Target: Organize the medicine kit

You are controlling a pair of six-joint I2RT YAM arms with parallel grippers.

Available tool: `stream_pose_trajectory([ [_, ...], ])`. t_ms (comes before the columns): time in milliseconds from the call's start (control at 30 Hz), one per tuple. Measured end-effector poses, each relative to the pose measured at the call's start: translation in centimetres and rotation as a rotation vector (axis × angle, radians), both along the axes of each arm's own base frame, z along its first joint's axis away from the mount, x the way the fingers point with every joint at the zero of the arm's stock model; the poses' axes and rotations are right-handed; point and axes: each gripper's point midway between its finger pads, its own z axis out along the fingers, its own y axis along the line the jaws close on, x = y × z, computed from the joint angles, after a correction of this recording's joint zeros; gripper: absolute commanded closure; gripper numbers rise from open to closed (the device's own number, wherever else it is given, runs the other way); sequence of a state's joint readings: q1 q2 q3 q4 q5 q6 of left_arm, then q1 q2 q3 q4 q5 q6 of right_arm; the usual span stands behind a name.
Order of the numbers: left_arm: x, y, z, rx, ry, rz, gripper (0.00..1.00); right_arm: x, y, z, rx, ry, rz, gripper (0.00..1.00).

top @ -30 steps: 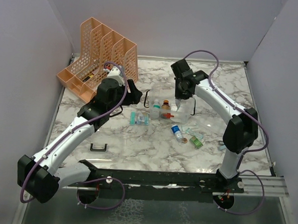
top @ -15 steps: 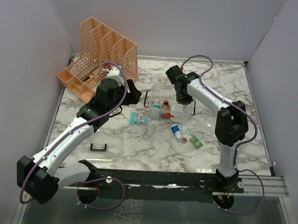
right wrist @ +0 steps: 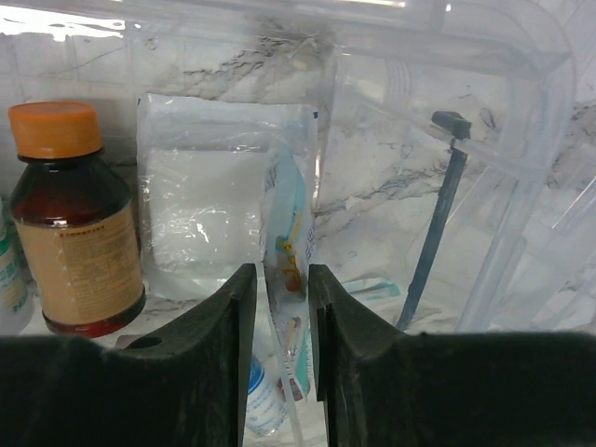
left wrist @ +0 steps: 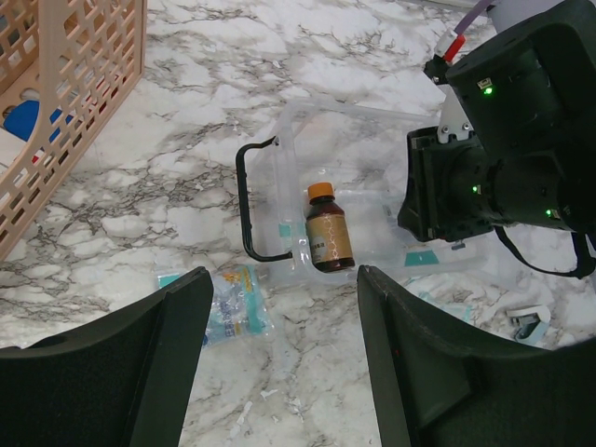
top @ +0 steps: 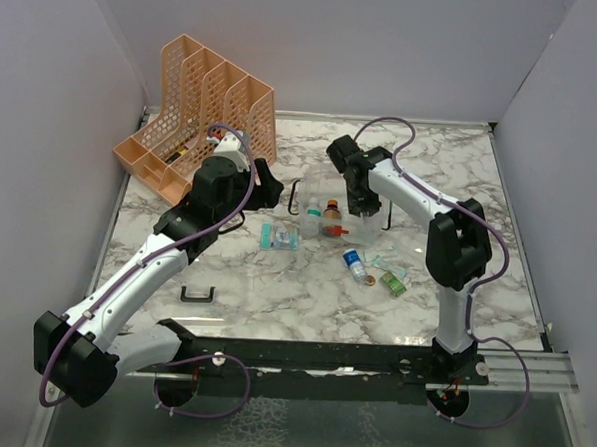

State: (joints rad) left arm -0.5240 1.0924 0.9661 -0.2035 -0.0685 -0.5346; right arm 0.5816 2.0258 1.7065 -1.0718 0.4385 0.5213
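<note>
Centrally, the kit (left wrist: 346, 109) is set on the table (top: 275, 282).
The left end effector (left wrist: 284, 273) is held released at the kit's nine o'clock; the right end effector (right wrist: 282, 270) is placed inside, around a packet (right wrist: 223, 205), grip undeterminable.

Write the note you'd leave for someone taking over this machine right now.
Left gripper: open, empty, hovering beside the kit.
Right gripper: down inside the kit, fingers narrowly around a sachet; can't tell whether it is gripped.
Done: bottle and white pouch are in the kit.
Left: blue packets, vial and a green item lie on the table outside it.
</note>
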Motion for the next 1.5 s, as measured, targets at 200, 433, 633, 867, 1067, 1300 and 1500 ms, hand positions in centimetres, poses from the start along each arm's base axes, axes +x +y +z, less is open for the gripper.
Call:
stream_pose_trajectory([
  [200,0.0,0.0,0.0,0.004,-0.001,-0.001,0.33,-0.4,1.7,-0.4,0.089,0.036,0.026,0.68],
  [433,0.0,0.0,0.0,0.006,-0.003,-0.003,0.33,-0.5,3.9,-0.6,0.199,0.057,0.052,0.68],
  [633,0.0,0.0,0.0,0.008,-0.004,-0.003,0.33,-0.4,5.0,-0.5,0.259,0.054,0.038,0.68],
  [867,0.0,0.0,-0.2,0.012,0.0,-0.004,0.3,0.1,5.3,0.5,0.293,0.012,0.008,0.68],
  [1067,0.3,-0.1,-2.5,0.049,0.053,-0.007,0.28,0.8,5.9,5.4,0.386,-0.126,0.032,0.68],
  [1300,-0.4,0.6,-9.8,0.145,0.219,0.0,0.34,0.7,6.5,11.5,0.521,-0.296,0.103,0.68],
  [1500,-1.4,1.8,-15.3,0.216,0.35,0.013,0.41,0.2,6.4,12.9,0.564,-0.358,0.131,0.68],
])
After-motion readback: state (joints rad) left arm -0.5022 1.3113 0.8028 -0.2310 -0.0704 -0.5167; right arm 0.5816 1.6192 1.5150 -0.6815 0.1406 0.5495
